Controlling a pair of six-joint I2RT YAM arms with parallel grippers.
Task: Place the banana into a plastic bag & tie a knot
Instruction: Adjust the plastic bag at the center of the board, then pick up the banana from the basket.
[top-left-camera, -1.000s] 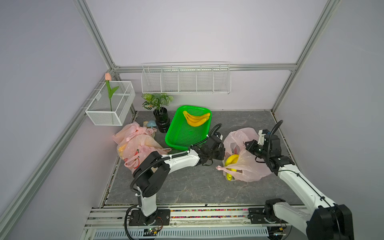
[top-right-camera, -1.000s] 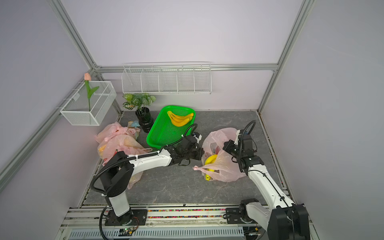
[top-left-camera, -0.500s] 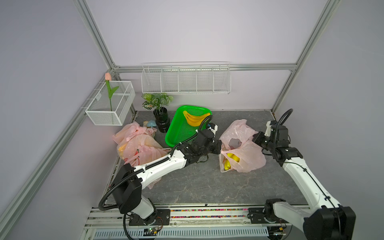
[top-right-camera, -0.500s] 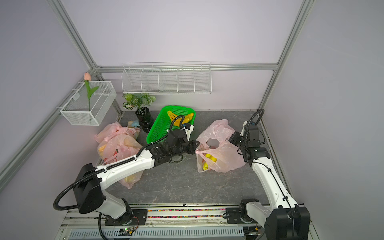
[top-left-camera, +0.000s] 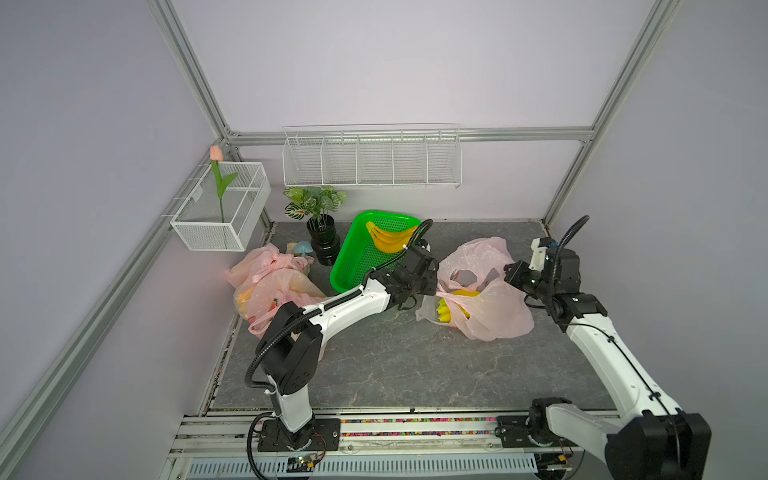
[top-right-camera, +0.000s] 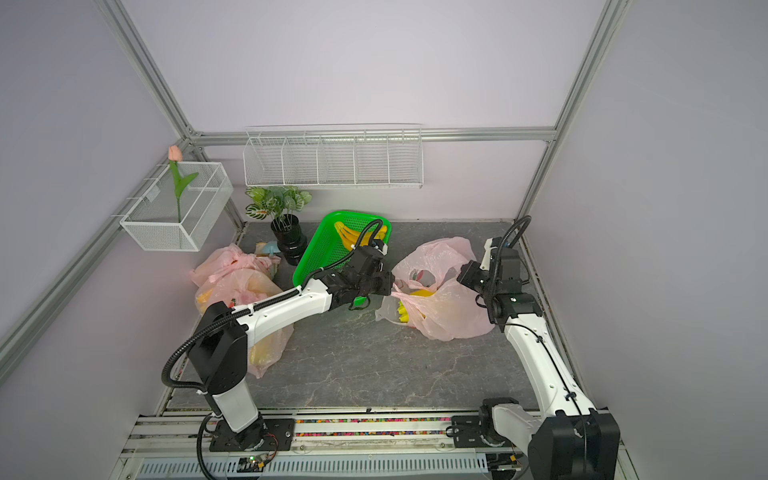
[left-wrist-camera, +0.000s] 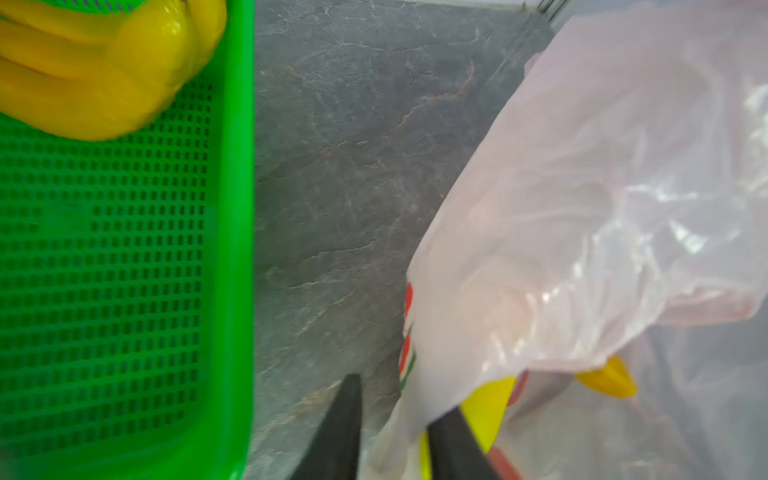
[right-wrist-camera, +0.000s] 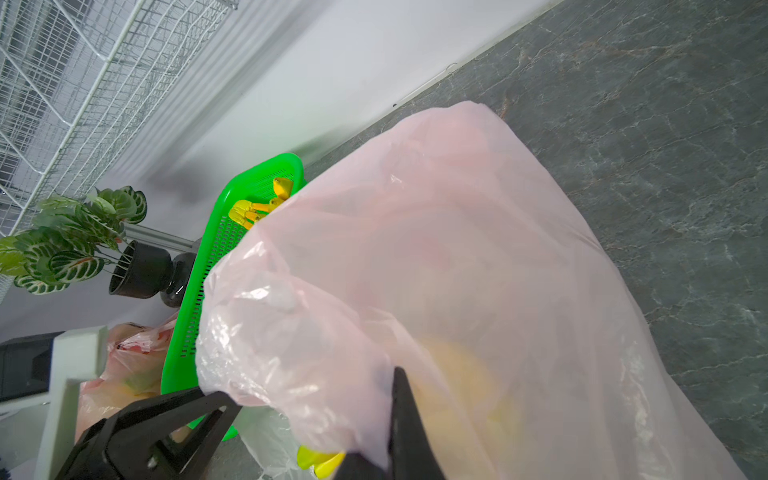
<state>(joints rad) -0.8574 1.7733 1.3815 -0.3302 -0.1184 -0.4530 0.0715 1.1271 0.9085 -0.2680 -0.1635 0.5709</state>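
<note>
A pink plastic bag (top-left-camera: 490, 307) (top-right-camera: 449, 316) lies on the grey table right of the middle, with a yellow banana bunch (top-left-camera: 446, 309) (left-wrist-camera: 490, 411) showing through its left end. My left gripper (top-left-camera: 430, 286) (left-wrist-camera: 405, 392) is at the bag's left edge. Its jaws stand apart, with loose film lying by them and nothing pinched. My right gripper (top-left-camera: 509, 272) (right-wrist-camera: 390, 415) is shut on the bag's right edge and holds that side up off the table, with pink film (right-wrist-camera: 457, 270) draped over its fingers.
A green basket (top-left-camera: 357, 266) with more bananas (top-left-camera: 388, 243) stands just behind my left gripper. Tied pink bags (top-left-camera: 270, 286) lie at the left, beside a potted plant (top-left-camera: 322, 232). White wire baskets (top-left-camera: 372, 158) hang on the walls.
My left gripper's jaws have parted; they were shut at the bag's left edge. The bag's left side has sagged to the table. The right gripper keeps its hold.
</note>
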